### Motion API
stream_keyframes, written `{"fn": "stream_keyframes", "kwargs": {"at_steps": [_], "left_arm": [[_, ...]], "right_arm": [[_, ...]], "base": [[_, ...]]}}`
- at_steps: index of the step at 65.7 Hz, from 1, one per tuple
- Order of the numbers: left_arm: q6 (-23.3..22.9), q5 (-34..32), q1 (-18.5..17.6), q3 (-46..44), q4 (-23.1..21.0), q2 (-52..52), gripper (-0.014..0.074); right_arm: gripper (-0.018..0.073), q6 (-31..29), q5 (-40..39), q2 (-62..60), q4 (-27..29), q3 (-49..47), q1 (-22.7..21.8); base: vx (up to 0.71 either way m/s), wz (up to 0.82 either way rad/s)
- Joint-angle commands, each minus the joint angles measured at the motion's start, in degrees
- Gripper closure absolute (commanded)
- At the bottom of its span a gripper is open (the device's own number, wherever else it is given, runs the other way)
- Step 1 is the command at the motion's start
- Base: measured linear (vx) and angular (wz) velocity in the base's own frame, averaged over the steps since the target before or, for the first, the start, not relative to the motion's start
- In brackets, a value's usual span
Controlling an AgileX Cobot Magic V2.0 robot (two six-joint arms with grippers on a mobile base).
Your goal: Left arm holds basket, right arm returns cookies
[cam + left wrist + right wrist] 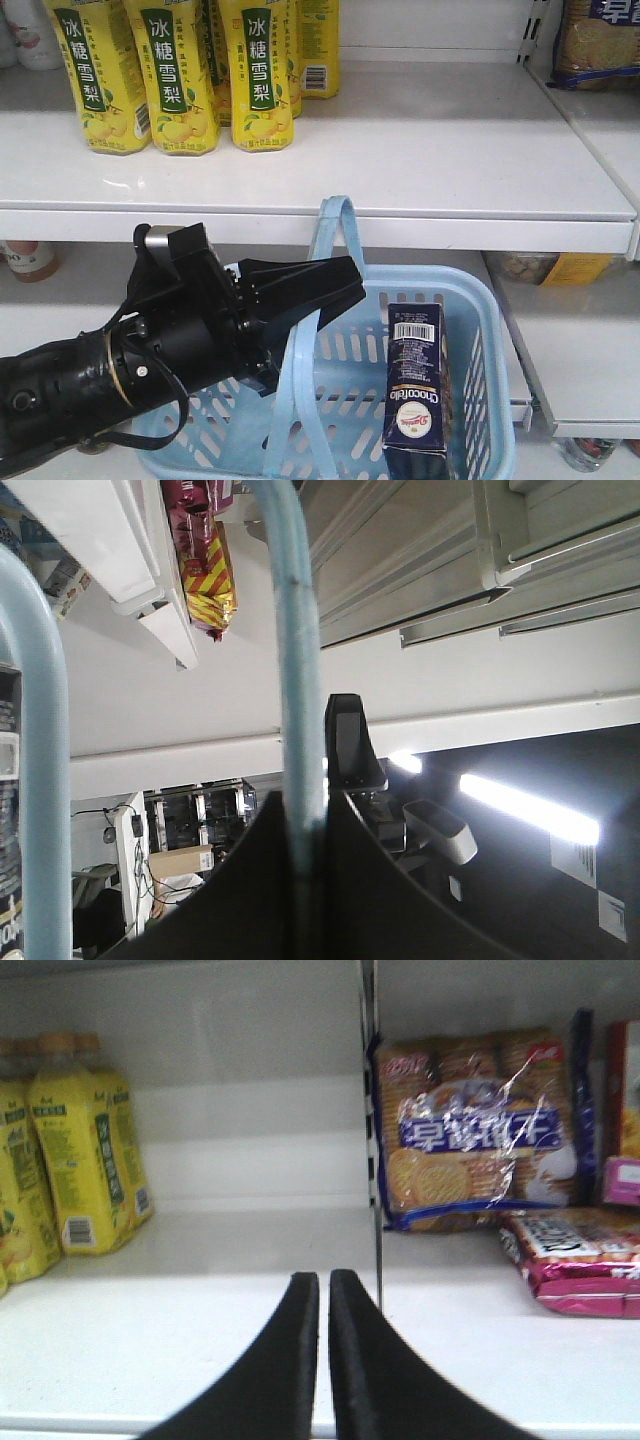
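Reaching forward, the left tool (342, 290) grips the basket (482, 292) by its handle; the right tool (324, 1280) is closed, empty.

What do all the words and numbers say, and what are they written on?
"冰糖雪梨": on the yellow bottles on the upper shelf.
"Chocotelo": upside down on the navy carton in the basket.
Numbers on the carton's barcode label: too small to read.
"早餐饼干": on the biscuit pack.

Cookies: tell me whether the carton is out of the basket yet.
No, the cookies stand upright inside the basket, against its right wall.
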Motion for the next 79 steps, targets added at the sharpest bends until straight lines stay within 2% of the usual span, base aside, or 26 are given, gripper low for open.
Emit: {"fn": "stream_keyframes", "kwargs": {"at_steps": [1, 16, 53, 60, 68, 79], "left_arm": [[1.87, -3.11, 0.68, -1.96, -8.37, -1.87, 0.0596], [1.87, -3.11, 0.68, -1.96, -8.37, -1.87, 0.0596], [1.87, -3.11, 0.68, -1.96, -8.37, -1.87, 0.0596], [1.87, -3.11, 0.68, -1.96, -8.37, -1.87, 0.0596], [1.87, -3.11, 0.68, -1.96, -8.37, -1.87, 0.0596], [1.87, -3.11, 0.68, -1.96, -8.37, -1.87, 0.0596]], "right_arm": [[0.0559, -0.68, 2.98, 3.82, 0.01, -6.08, -0.02], [0.0559, -0.68, 15.63, 8.50, 0.15, -12.31, -0.02], [0.0556, 0.16, 15.20, 8.61, 3.61, -11.91, 0.40], [0.0555, 0.16, 15.20, 9.89, 3.60, -11.63, 5.17], [0.0552, 0.16, 16.38, 12.64, 2.91, -11.63, 13.32], [0.0542, 1.18, 17.19, 16.38, 3.08, -11.63, 21.89]], "base": [[0.00, 0.00], [0.00, 0.00], [0.00, 0.00], [0.00, 0.00], [0.00, 0.00], [0.00, 0.00]]}}
